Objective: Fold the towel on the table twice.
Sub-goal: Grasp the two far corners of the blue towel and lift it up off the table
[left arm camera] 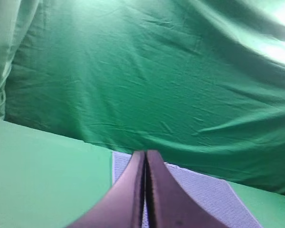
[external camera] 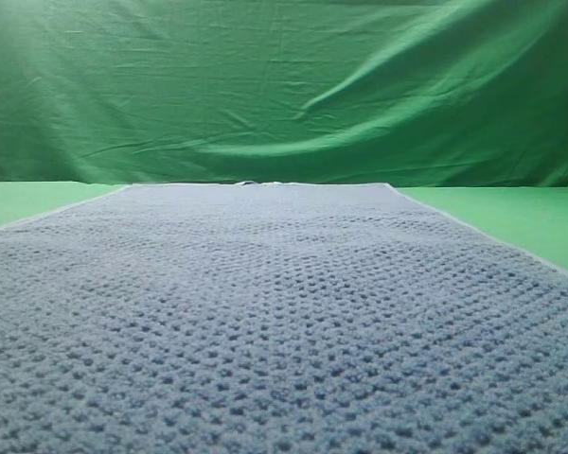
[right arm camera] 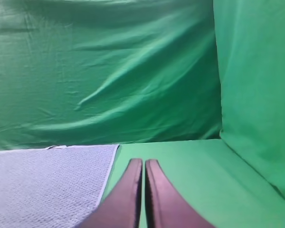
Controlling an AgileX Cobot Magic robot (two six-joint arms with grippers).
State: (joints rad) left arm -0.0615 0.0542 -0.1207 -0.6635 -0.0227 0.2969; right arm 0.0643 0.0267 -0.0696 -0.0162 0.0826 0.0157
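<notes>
Ahead of the left fingers, pressed together and holding nothing: towel, one layer, flat on the counter. Beyond-left of the right fingers, likewise closed and empty: the same towel's edge. Farthest: green backdrop. Risk: closed fingers descending would shove and bunch the cloth rather than pinch its hem.

Backdrop: wrinkled green fabric backdrop spans the full width behind the work area, hanging in long diagonal folds and creases. In the right wrist view a second green fabric panel meets it at a vertical corner on the right. Lighting uneven: brighter patch at upper left in the exterior view, strong glare at upper right in the left wrist view.
</notes>
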